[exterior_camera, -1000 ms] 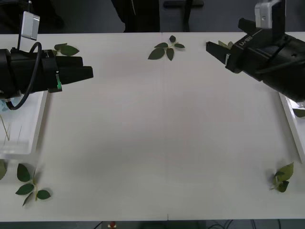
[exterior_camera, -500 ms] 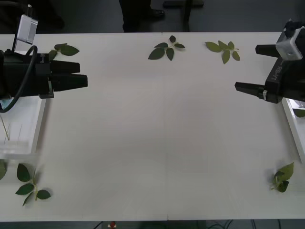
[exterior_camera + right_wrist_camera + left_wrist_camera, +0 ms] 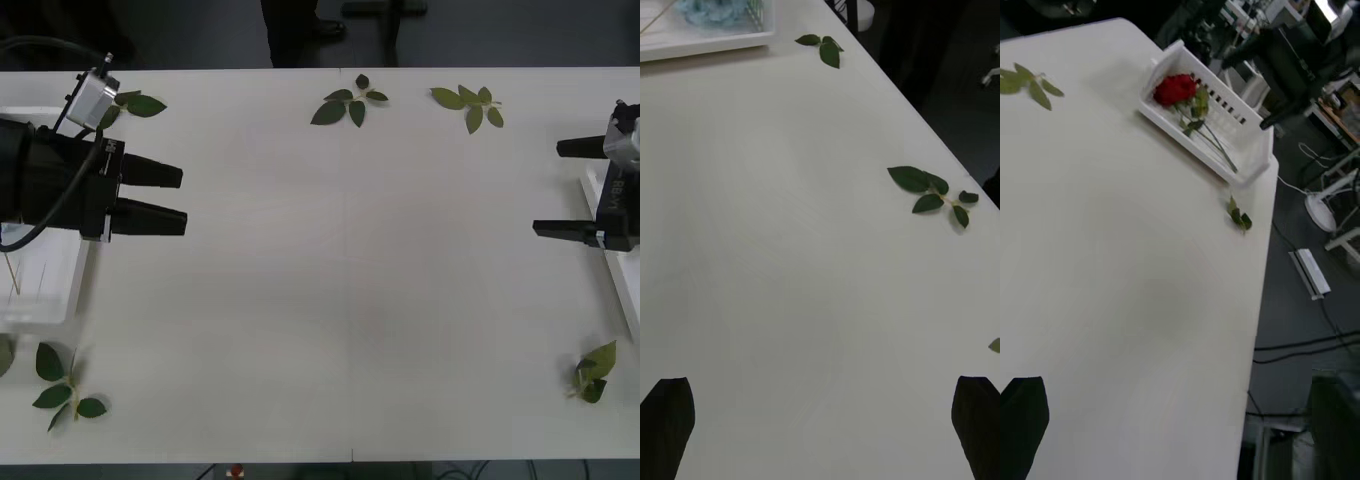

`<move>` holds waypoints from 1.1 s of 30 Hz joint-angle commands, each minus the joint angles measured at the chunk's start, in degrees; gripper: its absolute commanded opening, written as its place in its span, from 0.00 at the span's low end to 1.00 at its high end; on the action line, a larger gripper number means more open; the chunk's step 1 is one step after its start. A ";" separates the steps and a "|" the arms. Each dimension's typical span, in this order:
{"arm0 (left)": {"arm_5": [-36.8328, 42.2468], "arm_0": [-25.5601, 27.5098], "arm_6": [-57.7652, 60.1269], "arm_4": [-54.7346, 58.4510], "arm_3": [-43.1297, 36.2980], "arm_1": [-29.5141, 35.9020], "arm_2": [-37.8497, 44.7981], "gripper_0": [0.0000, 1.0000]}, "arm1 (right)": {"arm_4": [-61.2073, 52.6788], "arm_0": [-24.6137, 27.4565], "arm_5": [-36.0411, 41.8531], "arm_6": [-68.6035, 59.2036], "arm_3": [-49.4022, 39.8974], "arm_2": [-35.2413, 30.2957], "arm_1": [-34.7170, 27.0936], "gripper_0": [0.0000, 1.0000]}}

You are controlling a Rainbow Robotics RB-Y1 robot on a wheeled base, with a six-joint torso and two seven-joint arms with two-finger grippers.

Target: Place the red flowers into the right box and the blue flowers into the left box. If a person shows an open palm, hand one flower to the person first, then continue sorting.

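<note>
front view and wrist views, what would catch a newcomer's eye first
A red rose lying in the white tray at the table's right end stands out most. A pale blue flower sits in the other tray at the left end. Both open grippers, left and right, hover empty at the table's ends.

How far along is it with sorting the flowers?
It looks nearly or fully done. A red flower lies in the right box, and a blue flower sits in the left box. The left gripper and right gripper are open, holding nothing. On the table lie loose leaf sprigs.
</note>
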 commanded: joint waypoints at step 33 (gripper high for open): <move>6.61 -11.04 -16.09 -8.66 4.68 1.13 -0.22 1.00 | -0.88 1.11 0.93 1.53 0.68 0.09 -4.39 1.00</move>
